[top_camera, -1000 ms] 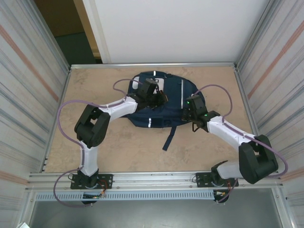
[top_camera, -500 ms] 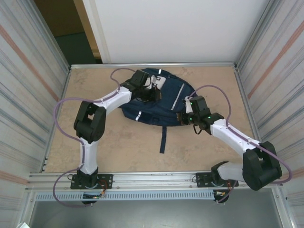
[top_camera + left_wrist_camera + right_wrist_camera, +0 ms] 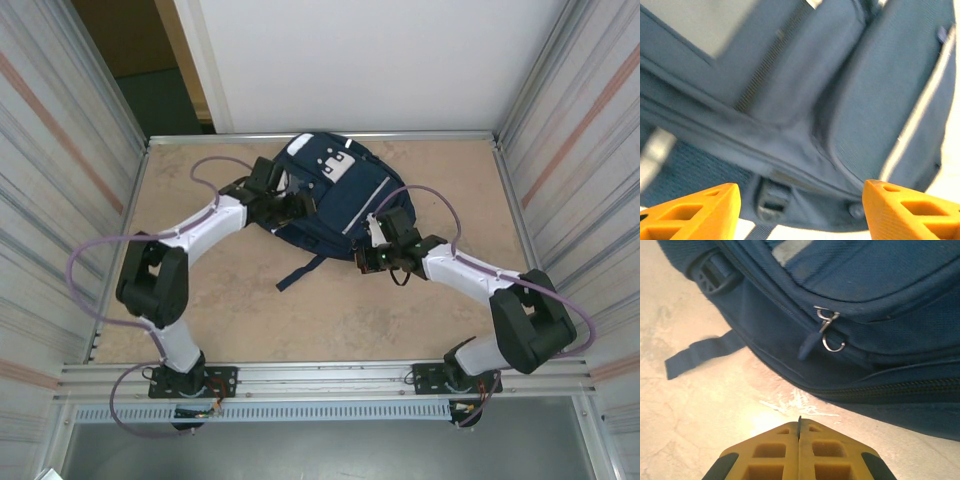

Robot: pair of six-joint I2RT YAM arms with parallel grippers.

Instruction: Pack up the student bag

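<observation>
Inspecting from above, I find the student bag (image 3: 335,190) lying flat against the far edge of the tabletop (image 3: 240,310), near its middle. My left fingers (image 3: 297,204) are spread wide at the bag's left side, gripping nothing. My right fingers (image 3: 799,442) are pressed together, empty, over bare tabletop just beside the bag. The zipper pull (image 3: 815,337) hangs on a zipper that looks shut; contents cannot be seen. One strap (image 3: 697,356) trails on the tabletop.

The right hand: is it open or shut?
Shut. In the right wrist view the right hand has its fingers pressed together, nothing between them, short of the student bag.
</observation>
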